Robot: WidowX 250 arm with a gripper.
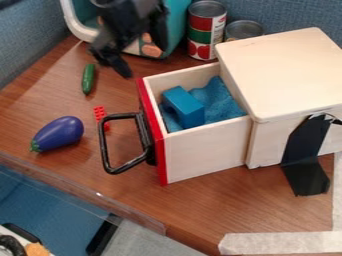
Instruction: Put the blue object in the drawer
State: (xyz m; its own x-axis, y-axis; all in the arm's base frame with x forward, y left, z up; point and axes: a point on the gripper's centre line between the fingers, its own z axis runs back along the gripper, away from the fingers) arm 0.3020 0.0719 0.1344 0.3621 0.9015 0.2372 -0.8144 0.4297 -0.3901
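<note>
A smooth blue block [184, 106] with flat faces and crisp edges lay tilted inside a pulled-out drawer [207, 152] of pale wood, resting against a rumpled, soft-looking blue cloth [217, 98]. Above and to the left of it, from where I stood, a black two-finger gripper [141, 54] hung in front of a teal container with a rounded white rim [72, 20], its fingers parted and holding nothing.

The drawer wore a flat red front [152, 132] and an angular, glossy black handle [105, 145]. It jutted from a squared box of pale, fine-grained wood [284, 67], with black tape [306, 160] stuck to its side. A studded red toy brick [99, 113] lay partly behind the handle. Nearby were a plump, shiny purple eggplant [59, 134] with a green tip and a slender green cucumber [88, 79]. Two metal cans, one tall with a red-and-green label [206, 31], the other mostly hidden [242, 30], stood behind the box.

All of it sat on a brown wood-grain surface [220, 210], edged by a clear plastic strip [87, 192] and marked at one corner with crinkled whitish tape [280, 242]. Blue fabric-like panels [287, 12] rose behind.
</note>
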